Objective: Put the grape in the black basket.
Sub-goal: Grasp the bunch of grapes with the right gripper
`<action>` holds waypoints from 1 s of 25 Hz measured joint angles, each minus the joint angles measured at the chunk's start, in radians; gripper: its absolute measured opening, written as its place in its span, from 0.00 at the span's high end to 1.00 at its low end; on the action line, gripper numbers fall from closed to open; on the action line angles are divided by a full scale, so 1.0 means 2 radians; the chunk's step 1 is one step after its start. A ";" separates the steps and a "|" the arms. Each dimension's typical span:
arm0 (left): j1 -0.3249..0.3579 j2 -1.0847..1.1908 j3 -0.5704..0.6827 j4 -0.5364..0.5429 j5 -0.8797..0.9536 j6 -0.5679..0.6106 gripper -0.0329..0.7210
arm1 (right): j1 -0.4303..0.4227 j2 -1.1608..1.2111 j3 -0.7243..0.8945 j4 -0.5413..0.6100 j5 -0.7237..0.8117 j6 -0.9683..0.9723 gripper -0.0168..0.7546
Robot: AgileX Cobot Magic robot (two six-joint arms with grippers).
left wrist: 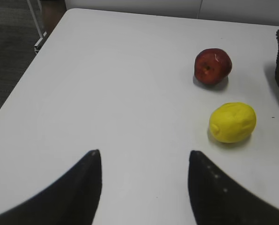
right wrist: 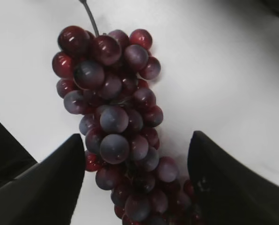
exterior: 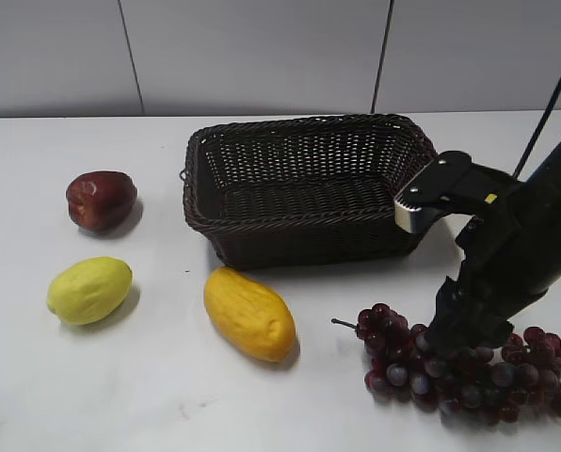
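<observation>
right end effector (right wrist: 135, 154) straddles the long dark red grape bunch (right wrist: 116, 122), spread, unclenched; a shallow pinch could shed it before the black wicker basket (exterior: 304, 184).

A close view looking down on a bunch of grapes (right wrist: 118, 124) lying on a white tabletop (right wrist: 214, 75). The grapes are small and round, dark red and purple-grey, packed in a long cluster that runs from the upper left down to the bottom edge. A thin dark stem rises from the top of the bunch to the upper edge. The right pincer (right wrist: 135, 183) is spread wide, its two black fingers (right wrist: 55, 183) entering from the lower corners, one on each side of the lower part of the bunch. The left finger sits just beside the grapes, perhaps touching them; the right finger stands slightly apart, with white tabletop showing between.
</observation>
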 joint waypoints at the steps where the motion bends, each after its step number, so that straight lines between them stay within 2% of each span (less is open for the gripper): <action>1: 0.000 0.000 0.000 0.000 0.000 0.000 0.22 | 0.000 0.010 0.000 0.001 -0.001 -0.003 0.30; 13: 0.000 0.000 0.000 0.000 0.000 0.000 0.22 | 0.010 0.064 -0.001 0.009 -0.007 -0.023 0.30; 16: 0.000 0.000 0.000 0.000 0.000 0.000 0.22 | 0.011 0.081 -0.001 0.011 -0.007 -0.025 0.33; 19: 0.000 0.000 0.000 0.000 0.000 0.000 0.22 | 0.011 0.092 -0.001 0.010 -0.018 -0.025 0.45; 21: 0.000 0.000 0.000 0.000 0.000 0.000 0.22 | 0.011 0.090 -0.006 0.010 -0.018 -0.017 0.63; 23: 0.000 0.000 0.000 0.000 0.000 0.000 0.22 | 0.011 0.082 -0.011 0.010 -0.011 -0.013 0.77; 25: 0.000 0.000 0.000 0.000 0.000 0.000 0.22 | 0.011 0.066 -0.020 0.009 0.000 -0.011 0.78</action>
